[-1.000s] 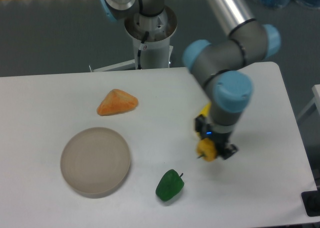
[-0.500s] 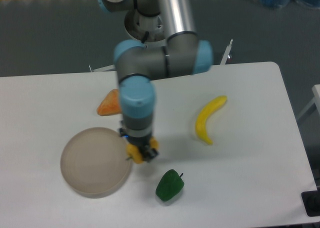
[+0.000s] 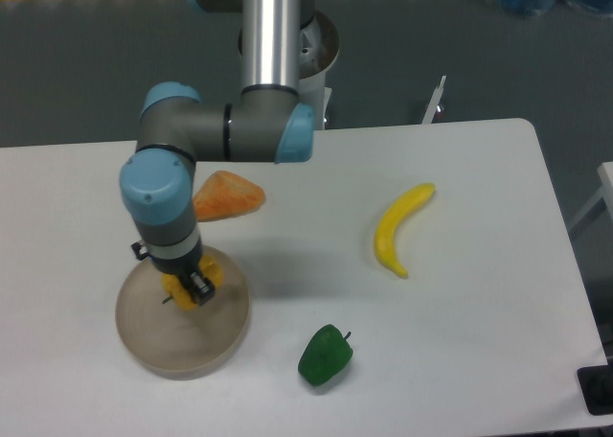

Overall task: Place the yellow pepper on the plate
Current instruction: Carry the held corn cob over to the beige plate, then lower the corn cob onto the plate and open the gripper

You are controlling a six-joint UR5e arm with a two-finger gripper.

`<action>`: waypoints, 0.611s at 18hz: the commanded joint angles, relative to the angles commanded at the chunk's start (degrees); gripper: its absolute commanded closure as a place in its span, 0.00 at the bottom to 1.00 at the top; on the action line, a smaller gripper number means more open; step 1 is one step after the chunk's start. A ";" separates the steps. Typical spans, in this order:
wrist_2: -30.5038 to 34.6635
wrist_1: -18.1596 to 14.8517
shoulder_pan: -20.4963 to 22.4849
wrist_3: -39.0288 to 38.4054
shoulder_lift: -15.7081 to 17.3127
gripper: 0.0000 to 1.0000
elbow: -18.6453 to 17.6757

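I see the yellow pepper pinched in the gripper, its thin dark stem poking out to the left. It sits over the plate, in the upper middle part of the dish. I cannot tell whether the pepper touches the plate surface or hangs just above it.

The gripper points straight down, its fingers closed against the sides of the pepper. Only part of the pepper shows around the fingers. The wrist above it, with a light blue cap, blocks my view of the plate's upper rim.

The plate is round, beige-grey, with a low rim. It lies on the left front part of the white worktop. I see nothing else on the plate.

Outward from the plate I note 3 other toy foods on the worktop:
- An orange wedge-shaped piece lies behind the plate, partly hidden by the arm's wrist joint.
- A green pepper with a short dark stem lies to the right of the plate, near the front edge and apart from the rim.
- A banana lies well to the right, curved, its upper tip pointing toward the far right.

The arm reaches in from its base behind the worktop's far edge.
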 joint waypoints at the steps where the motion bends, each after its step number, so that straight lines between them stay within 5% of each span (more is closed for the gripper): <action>1: 0.00 0.00 -0.09 -0.17 0.09 0.00 -0.09; 9: 0.96 -0.09 -0.27 -0.35 1.49 0.00 1.31; 11: 4.72 -0.17 3.75 0.44 3.59 0.00 1.76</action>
